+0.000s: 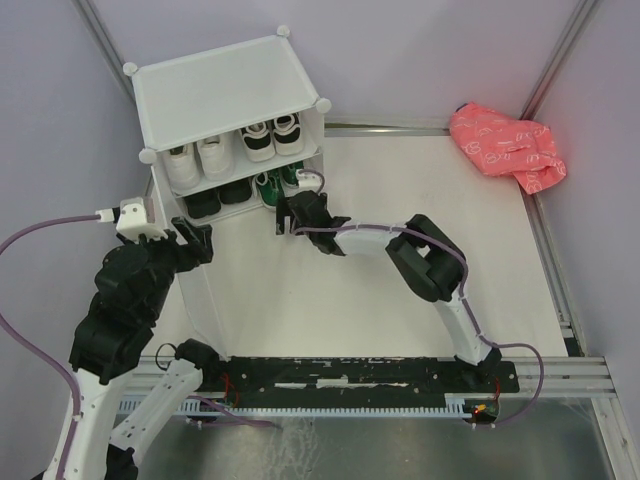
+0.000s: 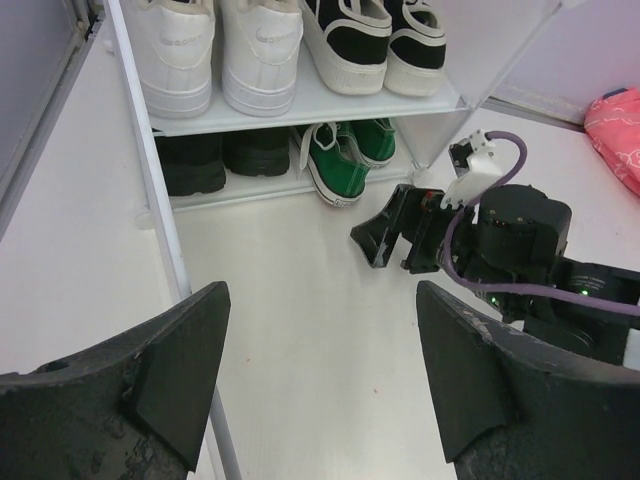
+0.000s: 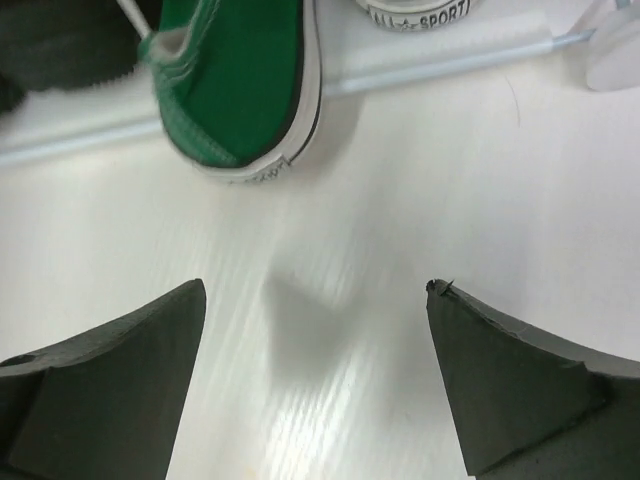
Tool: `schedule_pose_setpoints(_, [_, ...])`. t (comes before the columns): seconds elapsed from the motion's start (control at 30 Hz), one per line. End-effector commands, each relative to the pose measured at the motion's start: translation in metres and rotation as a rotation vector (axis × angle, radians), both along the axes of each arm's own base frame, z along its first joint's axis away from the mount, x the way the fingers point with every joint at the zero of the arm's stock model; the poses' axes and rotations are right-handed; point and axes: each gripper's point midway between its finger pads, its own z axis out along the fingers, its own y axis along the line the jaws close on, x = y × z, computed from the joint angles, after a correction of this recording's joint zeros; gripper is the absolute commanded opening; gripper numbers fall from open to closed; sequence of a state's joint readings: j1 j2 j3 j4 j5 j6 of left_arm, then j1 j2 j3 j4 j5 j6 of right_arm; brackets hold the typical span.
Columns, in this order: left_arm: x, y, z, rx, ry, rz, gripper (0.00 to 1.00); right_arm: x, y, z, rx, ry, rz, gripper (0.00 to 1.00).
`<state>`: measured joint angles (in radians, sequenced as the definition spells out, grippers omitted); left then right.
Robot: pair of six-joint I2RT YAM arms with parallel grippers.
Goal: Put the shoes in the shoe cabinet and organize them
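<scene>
A boxy shoe cabinet [image 1: 215,90] of white translucent plastic, with round corner knobs [image 1: 130,68], stands at the far left of the smooth white table [image 1: 420,190]. On its upper shelf, chunky white sneakers [image 2: 215,55] sit beside black sneakers with white soles [image 2: 375,45]. Below them, plain black shoes [image 2: 225,155] sit next to green canvas sneakers [image 2: 340,160], one of which juts past the shelf's front edge. The right gripper [image 3: 315,300] hovers just in front of that green shoe, its dark wedge-shaped fingers spread wide and holding nothing. The left gripper [image 2: 322,300], also spread, hangs by the open door panel [image 1: 200,295]. A crumpled pink bag [image 1: 508,145] lies far right
</scene>
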<state>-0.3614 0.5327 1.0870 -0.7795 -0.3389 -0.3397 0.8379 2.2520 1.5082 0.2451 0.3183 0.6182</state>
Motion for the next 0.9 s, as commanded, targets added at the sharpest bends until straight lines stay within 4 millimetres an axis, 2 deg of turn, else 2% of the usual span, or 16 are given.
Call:
schedule_pose_setpoints(0.0, [-0.002, 0.006, -0.008, 0.028, 0.023, 0.023, 0.83, -0.027, -0.019, 0.05, -0.291, -0.109, 0.075, 0.99])
schedule_pose_setpoints(0.07, [-0.002, 0.005, -0.005, 0.031, 0.016, 0.016, 0.83, -0.04, -0.03, 0.069, -0.445, -0.179, 0.064, 0.99])
schedule_pose_setpoints(0.13, [-0.003, 0.006, -0.003, 0.037, 0.009, 0.014, 0.84, -0.041, -0.055, 0.092, -0.579, -0.258, -0.054, 0.99])
schedule_pose_setpoints(0.2, [-0.004, 0.006, -0.002, 0.041, 0.004, 0.011, 0.86, -0.041, -0.079, 0.106, -0.614, -0.257, -0.2, 0.99])
schedule_pose_setpoints(0.23, [-0.004, 0.007, -0.002, 0.042, 0.0, 0.011, 0.86, -0.042, -0.08, 0.107, -0.626, -0.244, -0.18, 0.99])
schedule_pose_setpoints(0.27, [-0.004, 0.006, -0.002, 0.042, -0.001, 0.008, 0.87, -0.043, -0.077, 0.106, -0.643, -0.239, -0.119, 1.0])
schedule_pose_setpoints(0.37, [-0.005, 0.005, 0.0, 0.04, -0.011, -0.002, 0.87, -0.053, -0.046, 0.102, -0.592, -0.251, 0.103, 0.98])
schedule_pose_setpoints(0.47, [-0.008, 0.005, 0.004, 0.031, -0.027, -0.007, 0.87, -0.058, -0.021, 0.098, -0.5, -0.205, 0.276, 0.91])
schedule_pose_setpoints(0.57, [-0.012, 0.005, 0.009, 0.016, -0.05, -0.011, 0.87, -0.057, -0.001, 0.092, -0.384, -0.14, 0.398, 0.98])
schedule_pose_setpoints(0.73, [-0.014, 0.004, 0.012, 0.004, -0.072, -0.02, 0.87, -0.033, 0.012, 0.094, -0.346, -0.19, 0.381, 1.0])
schedule_pose_setpoints(0.87, [-0.013, 0.004, 0.013, 0.006, -0.077, -0.022, 0.86, -0.005, 0.027, 0.091, -0.276, -0.193, 0.365, 0.96])
